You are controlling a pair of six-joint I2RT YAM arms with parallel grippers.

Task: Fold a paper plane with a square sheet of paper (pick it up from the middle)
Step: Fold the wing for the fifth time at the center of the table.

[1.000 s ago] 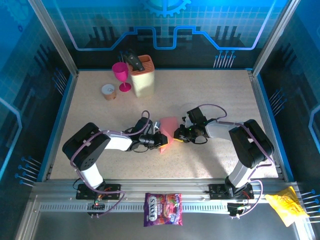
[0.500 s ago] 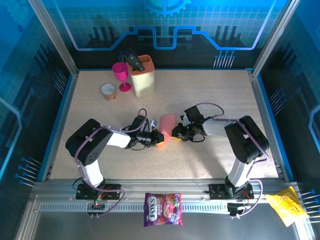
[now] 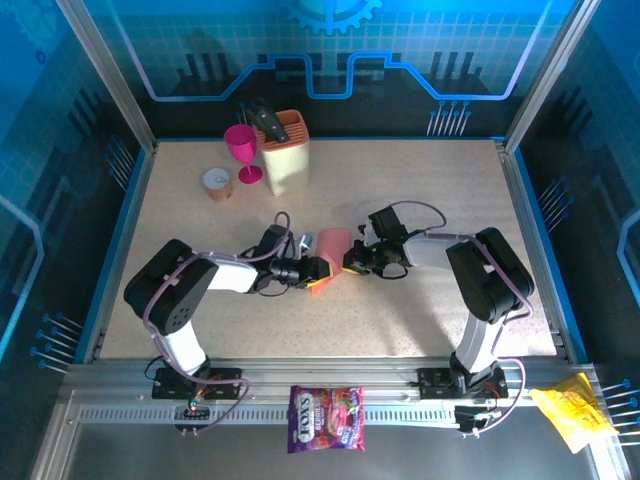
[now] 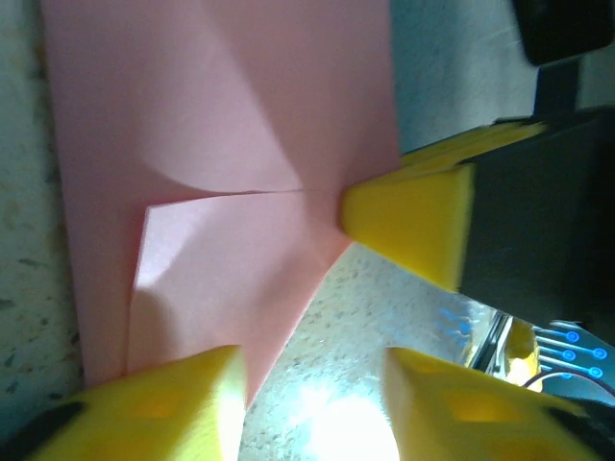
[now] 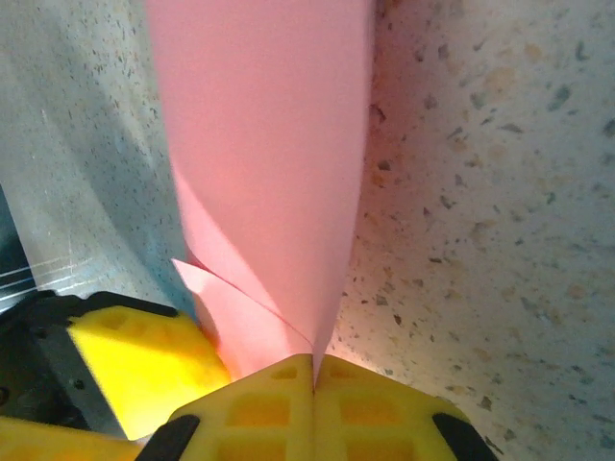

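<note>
The pink-red sheet of paper [image 3: 331, 246], folded and creased, lies broad face up at the table's middle between my two grippers. In the left wrist view the sheet of paper [image 4: 221, 144] shows a folded flap and a centre crease. My left gripper [image 3: 318, 273] is open at its near-left edge; the left gripper [image 4: 312, 389] has bare table between its yellow fingers, and one finger [image 4: 183, 403] lies against the paper's corner. My right gripper [image 3: 351, 262] is shut on the paper's right edge. In the right wrist view the right gripper [image 5: 313, 376] pinches the folded edge of the paper [image 5: 269, 144].
A beige knife block [image 3: 285, 155], a magenta goblet [image 3: 241, 150] and a small cup [image 3: 217, 183] stand at the back left. A purple candy bag [image 3: 326, 418] and a yellow wrapper [image 3: 572, 415] lie on the front rail. Speckled tabletop surrounds the paper.
My left gripper has opened and let go of the paper. My right gripper has shut on the paper's edge. Both grippers and the paper sit slightly farther back.
</note>
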